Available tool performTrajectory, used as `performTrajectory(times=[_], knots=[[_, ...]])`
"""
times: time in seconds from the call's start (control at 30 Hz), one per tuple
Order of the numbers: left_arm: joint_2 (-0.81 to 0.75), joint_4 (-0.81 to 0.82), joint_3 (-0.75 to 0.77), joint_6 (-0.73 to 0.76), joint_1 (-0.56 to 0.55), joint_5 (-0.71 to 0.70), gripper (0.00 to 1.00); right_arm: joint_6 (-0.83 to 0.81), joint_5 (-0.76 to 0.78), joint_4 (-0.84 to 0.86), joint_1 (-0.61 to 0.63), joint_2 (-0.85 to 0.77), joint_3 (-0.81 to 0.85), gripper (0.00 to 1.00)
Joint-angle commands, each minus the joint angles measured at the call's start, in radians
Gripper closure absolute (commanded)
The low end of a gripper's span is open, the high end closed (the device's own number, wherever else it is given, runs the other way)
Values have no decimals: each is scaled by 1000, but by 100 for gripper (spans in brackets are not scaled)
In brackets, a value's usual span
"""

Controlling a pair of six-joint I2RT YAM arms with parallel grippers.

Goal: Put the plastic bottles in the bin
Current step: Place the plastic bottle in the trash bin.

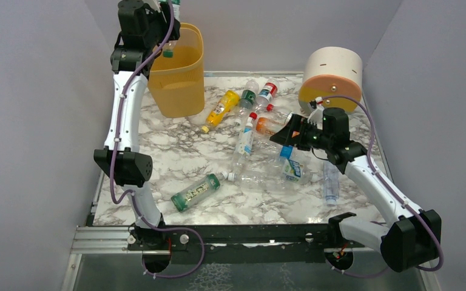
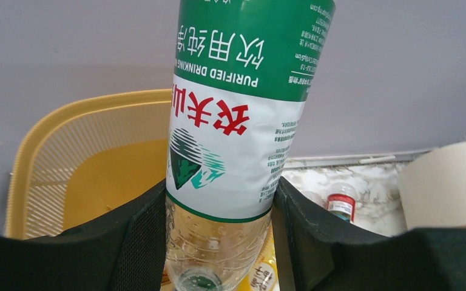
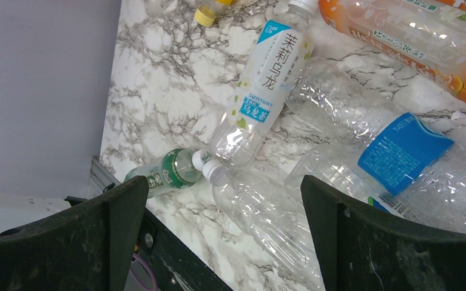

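My left gripper (image 1: 165,27) is raised over the yellow-orange bin (image 1: 179,73) and is shut on a clear bottle with a green-and-white label (image 2: 236,121), cap pointing down over the bin's rim (image 2: 85,115). My right gripper (image 1: 291,134) is open and empty above the bottle pile. In the right wrist view the jaws stand wide apart (image 3: 224,200) over a label-less clear bottle (image 3: 279,224), next to a white-label tea bottle (image 3: 258,97) and a blue-label bottle (image 3: 400,151). A green bottle (image 1: 197,191) and a yellow one (image 1: 221,108) lie apart on the table.
A round white and orange drum (image 1: 334,76) stands at the back right. An orange-label bottle (image 1: 267,125) and a red-cap bottle (image 1: 266,94) lie mid-table; another clear bottle (image 1: 330,182) lies at the right. Grey walls enclose the marble table (image 1: 164,151).
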Motion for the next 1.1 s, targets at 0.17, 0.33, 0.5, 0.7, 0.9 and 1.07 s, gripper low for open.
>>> performTrajectory(times=[0.17,0.33,0.5,0.7,0.9,1.07], knots=[[85,173,-14,-15,60,66,47,4,-33,39,4,8,-21,0],[103,219,-68,-7,62,68,34,5,-37,46,4,10,-26,0],[82,223,-132,-6,64,64,1,6,-35,47,4,7,-32,0],[3,220,-190,-3,64,73,1,12,-42,58,4,4,-45,0],[-183,145,-341,-94,64,179,1,14,-44,60,4,0,-44,0],[-492,152,-739,-168,51,282,1,12,-56,79,4,15,-53,0]])
